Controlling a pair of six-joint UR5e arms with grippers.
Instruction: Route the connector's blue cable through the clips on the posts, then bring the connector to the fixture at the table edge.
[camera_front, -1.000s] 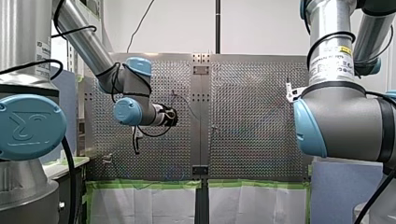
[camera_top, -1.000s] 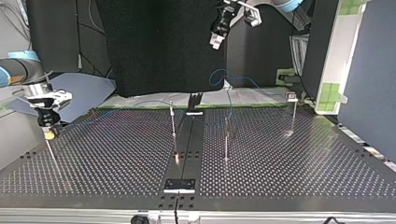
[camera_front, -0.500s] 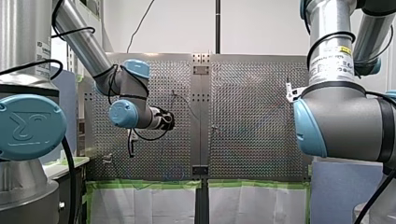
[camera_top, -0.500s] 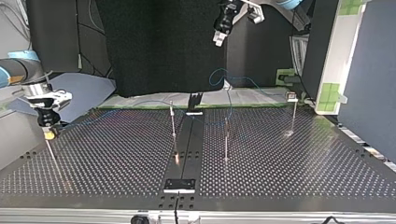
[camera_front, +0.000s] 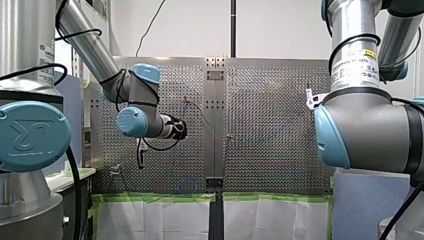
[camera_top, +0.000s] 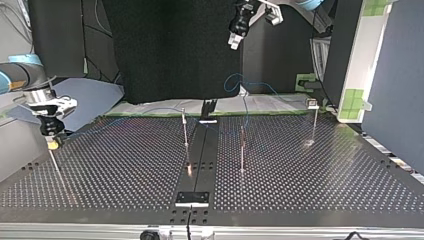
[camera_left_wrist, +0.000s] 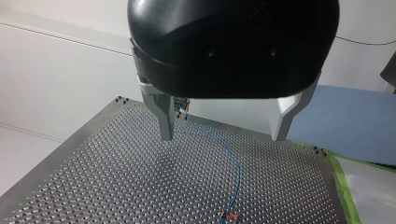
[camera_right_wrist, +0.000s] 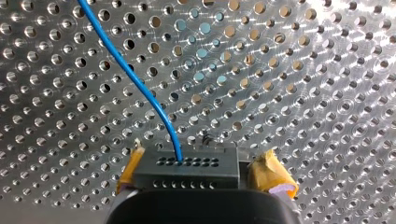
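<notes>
Connector (camera_right_wrist: 187, 169), dark perforated block, in yellow-padded right pincer (camera_right_wrist: 201, 175)

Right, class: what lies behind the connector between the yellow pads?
Perforated table all round the connector, clamped by my right gripper, with the blue cable running out across it. The patch directly behind the connector is hidden.

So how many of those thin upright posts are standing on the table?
4 posts, in the top view: one at the far left, one just left of the dark central strip, one just right of it, one toward the far right. More could be hidden.
</notes>
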